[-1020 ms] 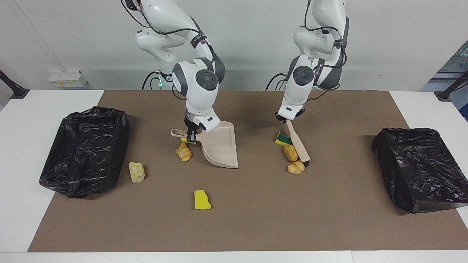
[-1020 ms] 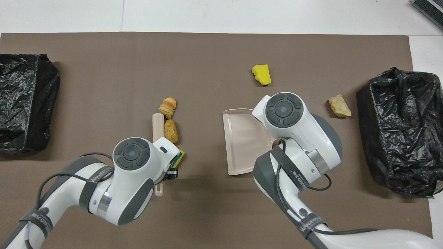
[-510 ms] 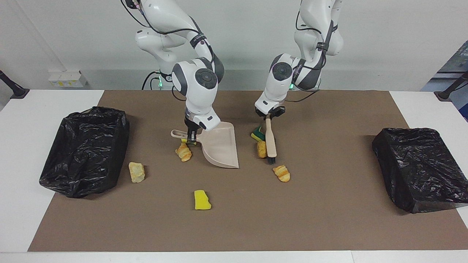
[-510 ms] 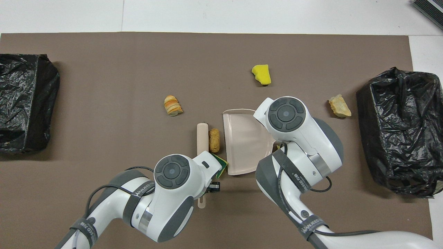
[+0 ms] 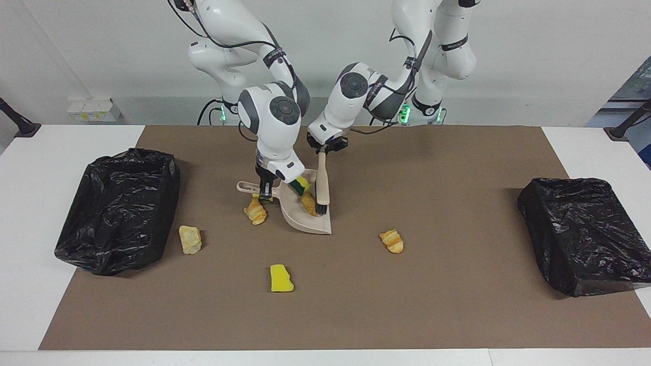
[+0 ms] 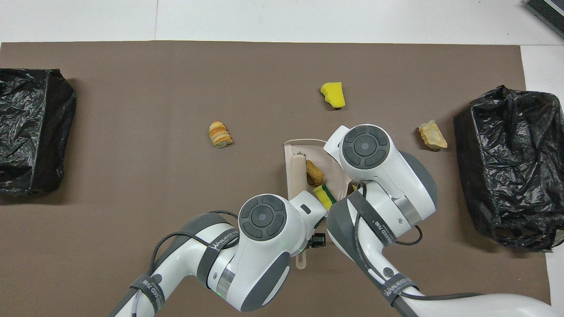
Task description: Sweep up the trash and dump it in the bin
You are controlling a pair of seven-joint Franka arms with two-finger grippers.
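While two black-lined bins (image 5: 118, 208) flank the bench, right jaws (image 5: 265, 189) grip the dustpan (image 5: 305, 216) handle and left jaws (image 5: 325, 147) clench the brush (image 5: 321, 185); two trash (image 5: 308, 202) pieces lie in it, others loose mid-mat.

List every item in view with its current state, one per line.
Dustpan: on the mat, handle held by the right gripper.
Brush: held by the left gripper, bristles in the dustpan.
Green-backed sponge: in the dustpan.
Brown pastry: in the dustpan.
Yellow sponge, three other pastries: loose on the mat.
Two bag-lined bins: open.
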